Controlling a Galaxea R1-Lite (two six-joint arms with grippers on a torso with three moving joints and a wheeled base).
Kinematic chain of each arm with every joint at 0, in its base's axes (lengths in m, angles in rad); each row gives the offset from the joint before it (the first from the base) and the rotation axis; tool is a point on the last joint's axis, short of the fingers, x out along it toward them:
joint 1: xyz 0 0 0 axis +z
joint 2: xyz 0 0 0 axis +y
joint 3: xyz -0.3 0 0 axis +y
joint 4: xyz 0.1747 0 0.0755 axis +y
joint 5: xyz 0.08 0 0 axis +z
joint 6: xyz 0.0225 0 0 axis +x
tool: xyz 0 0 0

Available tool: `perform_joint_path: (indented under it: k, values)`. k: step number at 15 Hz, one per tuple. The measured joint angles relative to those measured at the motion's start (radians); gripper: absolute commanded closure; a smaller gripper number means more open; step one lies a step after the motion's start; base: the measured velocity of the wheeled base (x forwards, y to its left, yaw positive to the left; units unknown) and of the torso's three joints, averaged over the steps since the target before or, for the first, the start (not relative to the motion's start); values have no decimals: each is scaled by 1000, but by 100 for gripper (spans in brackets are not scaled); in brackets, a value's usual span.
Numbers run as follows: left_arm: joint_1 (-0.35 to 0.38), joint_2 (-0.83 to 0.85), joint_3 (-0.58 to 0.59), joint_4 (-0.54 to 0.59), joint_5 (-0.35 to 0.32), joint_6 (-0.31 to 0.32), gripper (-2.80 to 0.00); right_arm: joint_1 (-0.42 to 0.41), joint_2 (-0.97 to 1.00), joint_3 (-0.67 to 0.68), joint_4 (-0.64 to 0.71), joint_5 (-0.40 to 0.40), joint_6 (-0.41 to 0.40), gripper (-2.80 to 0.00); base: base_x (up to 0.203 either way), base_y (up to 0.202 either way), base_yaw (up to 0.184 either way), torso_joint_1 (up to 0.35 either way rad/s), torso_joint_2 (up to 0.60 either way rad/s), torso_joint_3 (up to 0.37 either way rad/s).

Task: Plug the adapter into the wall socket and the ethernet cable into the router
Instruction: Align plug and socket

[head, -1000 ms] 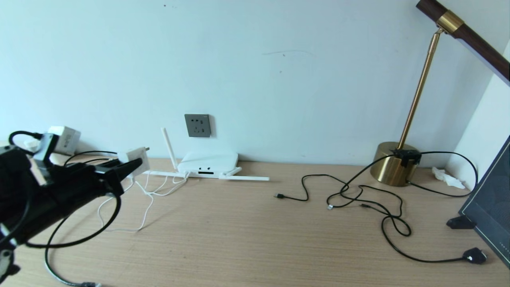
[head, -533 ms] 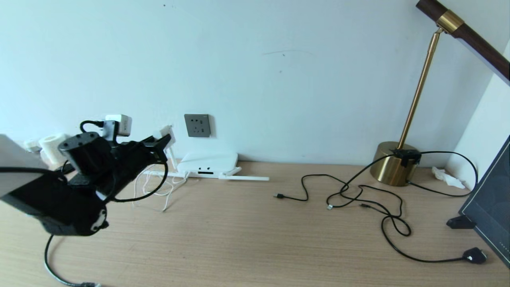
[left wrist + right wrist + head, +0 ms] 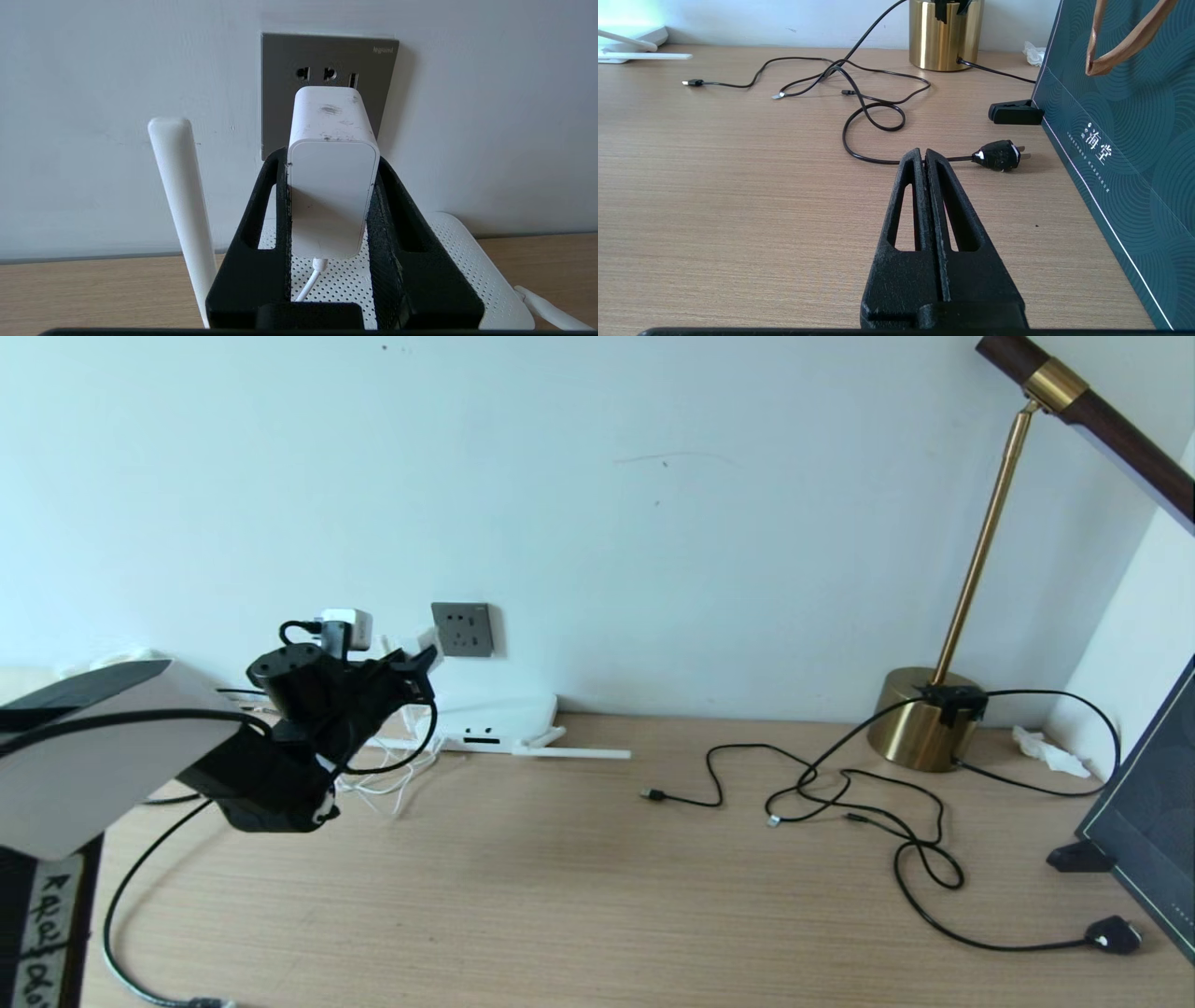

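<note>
My left gripper (image 3: 425, 658) (image 3: 330, 156) is shut on the white cube adapter (image 3: 332, 200) (image 3: 420, 641), one finger on each side, its thin cord hanging below. The adapter's front is still a little short of the dark-grey wall socket (image 3: 280, 93) (image 3: 463, 629) and hides its lower holes from my left wrist view. The pins are not in yet. Just below lies the white router (image 3: 495, 714) (image 3: 467, 261), one antenna (image 3: 180, 210) upright. The thick black ethernet cable (image 3: 207, 1002) lies at the desk's near left. My right gripper (image 3: 924, 151) is shut on nothing, low over the desk on the right.
Thin black cables with USB plugs (image 3: 840, 793) sprawl across the right half of the desk, ending in a black two-pin plug (image 3: 1111, 933) (image 3: 999, 155). A brass lamp base (image 3: 920, 723) stands at the wall. A dark-green bag (image 3: 1148, 821) leans at the right edge.
My left arm has swung right and toward the wall, carrying the adapter from the far left of the desk toward the socket. Its white cord trailed along.
</note>
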Motion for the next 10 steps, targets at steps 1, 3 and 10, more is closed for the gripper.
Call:
perform_joint_path:
  k: [1,3,10]
  values:
    - [-4,9,-22,22,0,0,0,0,0,0,0,0,0,0,0,0,0,0,0,0]
    - [-17,15,-49,42,1,0,0,0,0,0,0,0,0,0,0,0,0,0,0,0]
    - [-51,22,-130,115,35,1,0,0,0,0,0,0,0,0,0,0,0,0,0,0]
